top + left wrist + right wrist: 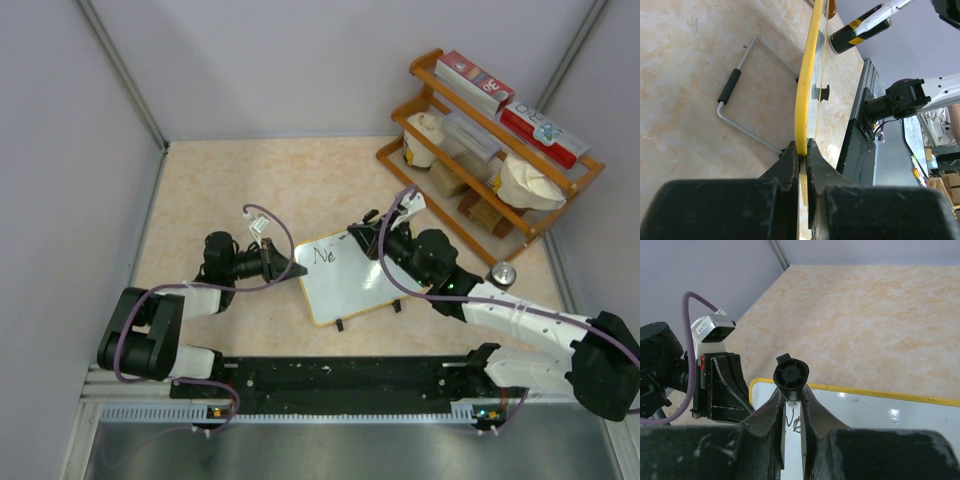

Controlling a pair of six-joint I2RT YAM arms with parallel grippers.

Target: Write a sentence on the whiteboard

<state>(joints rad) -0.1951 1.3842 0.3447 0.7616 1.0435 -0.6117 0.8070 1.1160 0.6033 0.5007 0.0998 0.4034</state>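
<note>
The whiteboard [355, 285] lies mid-table, a glossy white board in a thin yellowish frame, propped on small black feet [341, 324]. The letters "Ne" [324, 256] are written near its top left corner. My left gripper [297, 268] is shut on the board's left edge, and the left wrist view shows the frame [807, 75] pinched between its fingers [790, 162]. My right gripper [792, 400] is shut on a black marker [791, 374], held over the board [880, 410] just right of the writing [796, 423]. The marker's tip is hidden behind the fingers.
A wooden rack [490, 150] with boxes and other items stands at the back right. A bent wire stand with a black grip [729, 86] lies under the board on the left. Grey walls enclose the table, and a black rail [340, 375] runs along the near edge.
</note>
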